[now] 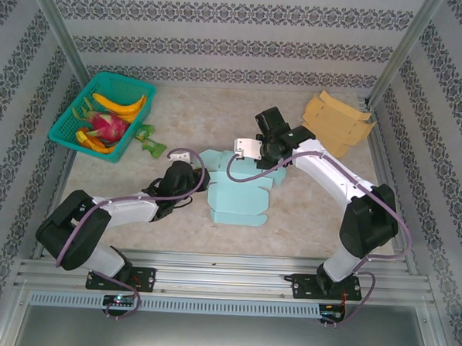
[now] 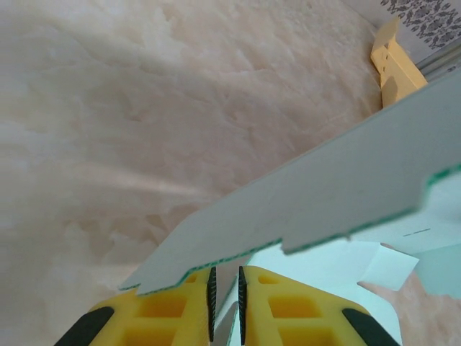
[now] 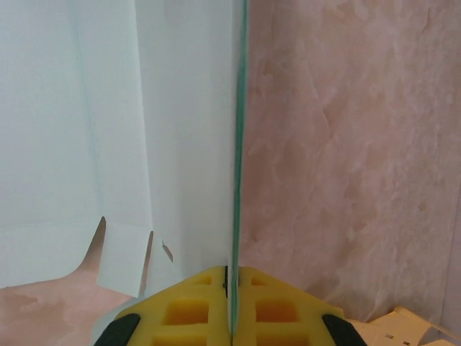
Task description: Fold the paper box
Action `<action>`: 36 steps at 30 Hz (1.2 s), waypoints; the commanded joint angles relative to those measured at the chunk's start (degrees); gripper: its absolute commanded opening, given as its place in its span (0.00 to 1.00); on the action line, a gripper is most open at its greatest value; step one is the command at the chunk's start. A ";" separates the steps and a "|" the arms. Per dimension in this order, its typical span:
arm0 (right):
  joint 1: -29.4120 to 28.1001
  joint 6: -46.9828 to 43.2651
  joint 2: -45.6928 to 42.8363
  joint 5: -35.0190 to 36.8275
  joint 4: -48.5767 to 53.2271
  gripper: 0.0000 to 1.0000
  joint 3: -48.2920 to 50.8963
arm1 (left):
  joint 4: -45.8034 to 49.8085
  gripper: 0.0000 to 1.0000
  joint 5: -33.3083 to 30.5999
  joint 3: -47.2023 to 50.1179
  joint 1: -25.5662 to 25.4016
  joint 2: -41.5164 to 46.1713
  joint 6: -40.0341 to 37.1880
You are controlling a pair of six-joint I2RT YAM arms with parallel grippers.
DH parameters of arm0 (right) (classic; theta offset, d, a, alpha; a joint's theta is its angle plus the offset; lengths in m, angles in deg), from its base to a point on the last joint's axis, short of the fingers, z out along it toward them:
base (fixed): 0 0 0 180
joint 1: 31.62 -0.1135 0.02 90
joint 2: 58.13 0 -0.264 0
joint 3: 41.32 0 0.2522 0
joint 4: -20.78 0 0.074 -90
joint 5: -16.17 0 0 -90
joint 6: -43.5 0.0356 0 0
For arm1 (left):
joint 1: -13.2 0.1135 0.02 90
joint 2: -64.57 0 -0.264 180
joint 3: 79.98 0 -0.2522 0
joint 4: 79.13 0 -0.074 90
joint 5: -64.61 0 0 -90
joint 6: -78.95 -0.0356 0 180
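Pale-green card of the paper box (image 1: 241,198) lies mostly flat at the middle of the table (image 1: 306,223), so I judge the folding only begun. Its far side stands upright, pinched in the closed right gripper (image 3: 232,277), and the nearly closed left gripper (image 2: 224,277) seems to nip a lifted side flap (image 2: 324,187). The green basket (image 1: 68,110) at the far left holds bananas (image 1: 122,104) and a dragon fruit (image 1: 109,124).
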 commanded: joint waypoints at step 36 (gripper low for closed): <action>-1.11 -2.72 -4.17 6.99 -20.40 0.00 11.57 | -5.79 0.20 7.54 8.64 -3.55 11.80 -16.16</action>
